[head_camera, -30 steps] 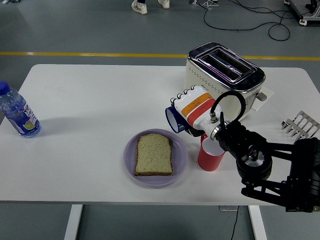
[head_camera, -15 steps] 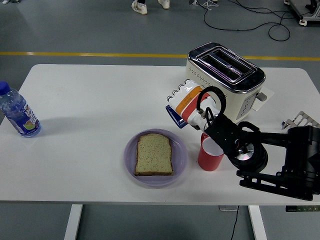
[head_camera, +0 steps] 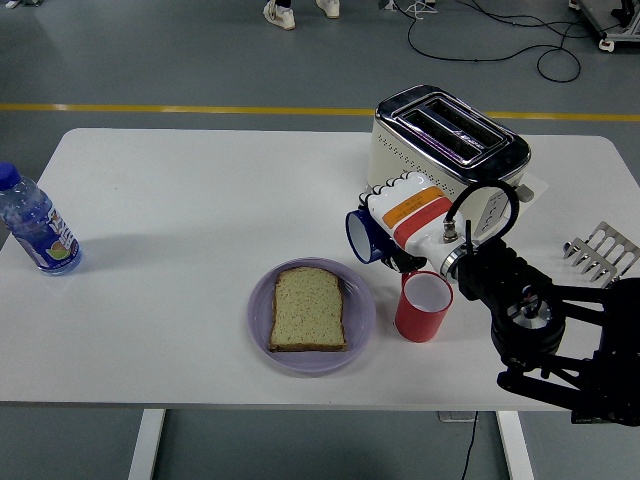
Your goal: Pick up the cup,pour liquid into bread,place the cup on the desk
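Observation:
A blue cup point(head_camera: 362, 236) lies tilted on its side above the table, mouth facing left, held in my right hand point(head_camera: 400, 222), whose black fingers point(head_camera: 392, 205) wrap around it. The hand hovers just right of and above the purple plate point(head_camera: 262, 320), which carries one slice of bread point(head_camera: 309, 309). The cup's mouth is to the right of the bread, not over it. My black right arm point(head_camera: 530, 320) comes in from the lower right. No liquid is visible.
A red cup point(head_camera: 422, 306) stands upright just right of the plate, below my hand. A cream toaster point(head_camera: 445, 150) sits behind the hand. A water bottle point(head_camera: 35, 223) stands at the left edge. A metal rack point(head_camera: 600, 252) lies at the right edge.
My right hand with the blue cup swung up and left half a second ago, then came back right and slightly down; the red cup's mouth now shows fully.

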